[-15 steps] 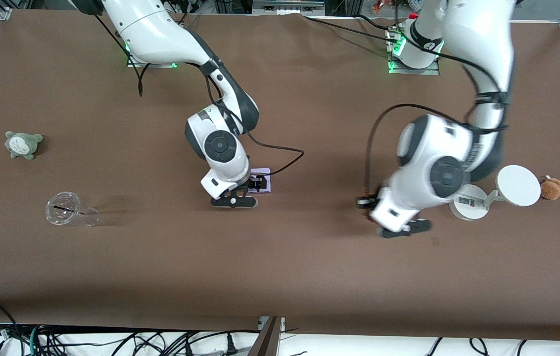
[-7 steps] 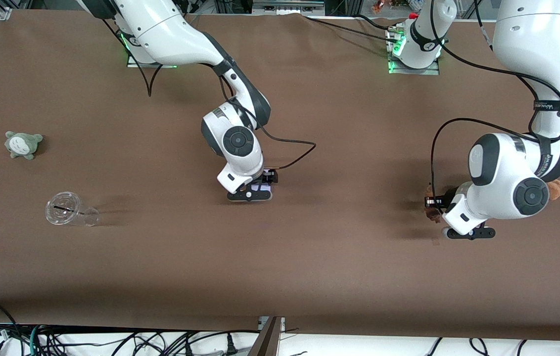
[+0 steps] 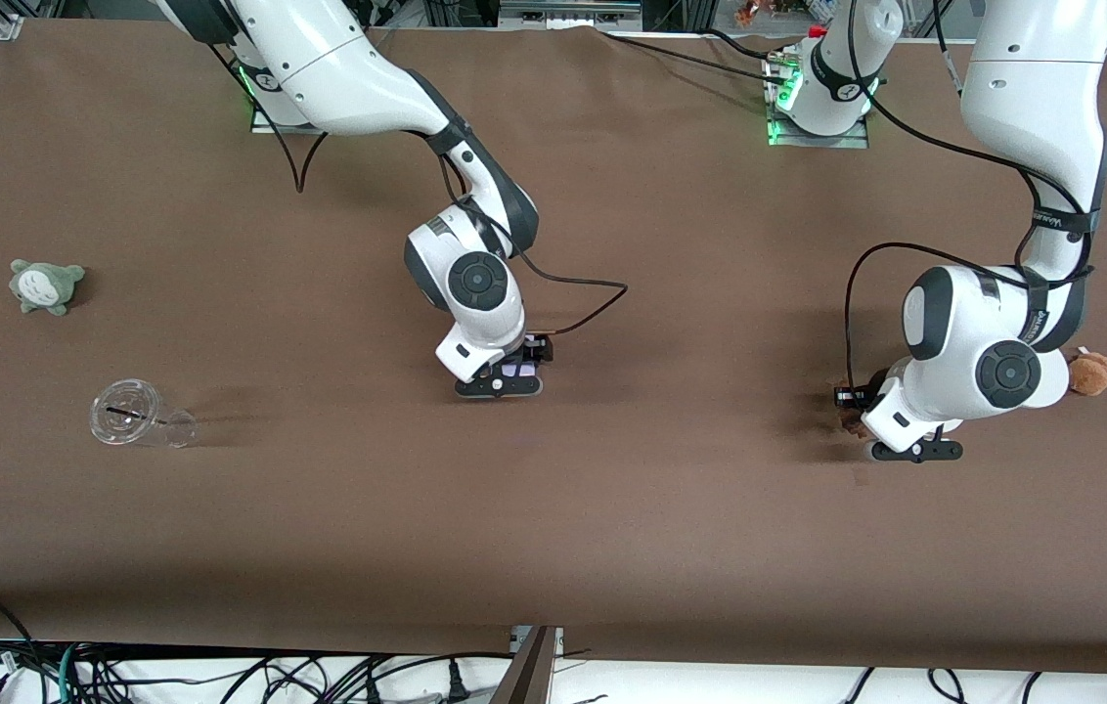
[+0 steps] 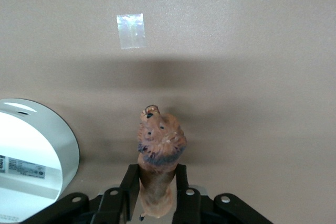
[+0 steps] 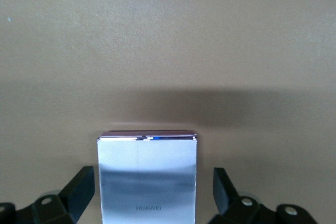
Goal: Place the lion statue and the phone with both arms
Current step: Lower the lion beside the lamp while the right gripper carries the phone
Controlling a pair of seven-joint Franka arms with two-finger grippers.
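The phone (image 3: 520, 370), a pale lavender slab, lies on the brown table near the middle. My right gripper (image 3: 505, 379) is down over it, open, with a gap between each finger and the phone. In the right wrist view the phone (image 5: 147, 177) sits between the fingers (image 5: 80, 190) of that gripper (image 5: 151, 195). My left gripper (image 3: 868, 422) is shut on the lion statue (image 3: 847, 417), low over the table toward the left arm's end. In the left wrist view the tan lion (image 4: 158, 148) is clamped in the gripper (image 4: 157, 190), head pointing out.
A white round-disc stand (image 4: 31, 153) is beside the lion, mostly hidden by the left arm in the front view. A brown plush (image 3: 1093, 372) lies past it. A tape patch (image 4: 130, 31) is on the table. A grey-green plush (image 3: 46, 286) and a clear cup (image 3: 138, 416) lie toward the right arm's end.
My left arm swung with the lion toward the left arm's end of the table, then settled by the stand. My right gripper shifted from beside the phone to over it.
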